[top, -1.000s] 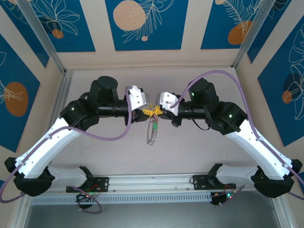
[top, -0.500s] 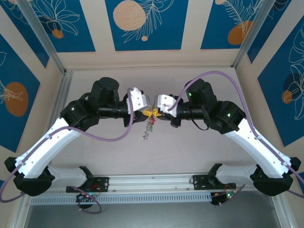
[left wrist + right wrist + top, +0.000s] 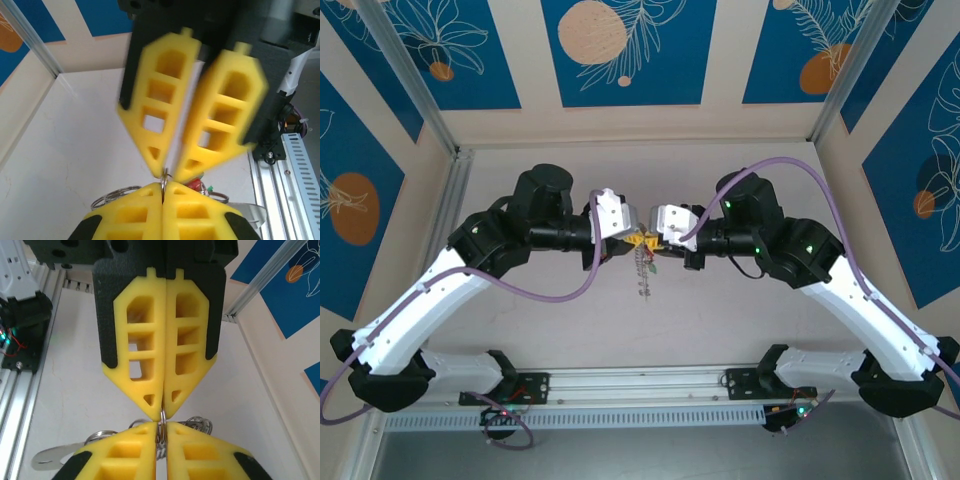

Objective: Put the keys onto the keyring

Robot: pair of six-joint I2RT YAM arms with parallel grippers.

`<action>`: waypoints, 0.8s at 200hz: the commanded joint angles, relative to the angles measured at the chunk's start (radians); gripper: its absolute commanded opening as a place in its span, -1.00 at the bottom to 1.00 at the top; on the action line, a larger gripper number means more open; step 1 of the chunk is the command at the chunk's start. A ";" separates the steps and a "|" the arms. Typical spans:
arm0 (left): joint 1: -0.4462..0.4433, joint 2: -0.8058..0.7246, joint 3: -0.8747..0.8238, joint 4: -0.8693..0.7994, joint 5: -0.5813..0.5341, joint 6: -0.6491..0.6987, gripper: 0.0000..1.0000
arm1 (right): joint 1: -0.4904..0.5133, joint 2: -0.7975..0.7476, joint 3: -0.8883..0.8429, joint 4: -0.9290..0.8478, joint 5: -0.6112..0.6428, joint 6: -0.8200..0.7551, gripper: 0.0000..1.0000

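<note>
- Left fingers (image 3: 142, 354): pressed flat together along their whole length, the tips pinching the wire of the keyring (image 3: 162, 416).
- Right fingers (image 3: 137, 434): set tip to tip against the left pair and slightly parted. A narrow gap ran between them, with the ring's wire standing in it. Whether either pad touched the wire could not be told.
- Keyring: held up between the two pairs of tips, clear of the tabletop (image 3: 570, 320) and over its middle. Further silvery loops bulged out to either side behind the right fingers. In the overhead view a beaded length trailed from the tips toward the near edge.
- Keys: the red key (image 3: 196, 184) and the green key (image 3: 209, 189) showed side by side just behind the left fingers, close to the loops. Whether they sat on the ring could not be told.
- Arms: the left arm (image 3: 440, 290) and the right arm (image 3: 850, 300) reached inward from the near corners, wrists facing each other. A purple cable (image 3: 790, 160) arched over the right one.
</note>
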 commanded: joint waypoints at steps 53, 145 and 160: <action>0.000 -0.130 -0.178 0.319 0.194 -0.089 -1.00 | -0.033 -0.078 -0.085 0.101 -0.135 0.116 -0.45; 0.019 -0.210 -0.314 0.605 0.288 -0.226 -1.00 | -0.041 -0.117 -0.124 0.123 -0.216 0.128 -0.58; 0.020 -0.206 -0.323 0.624 0.294 -0.236 -1.00 | -0.041 -0.120 -0.129 0.137 -0.223 0.130 -0.65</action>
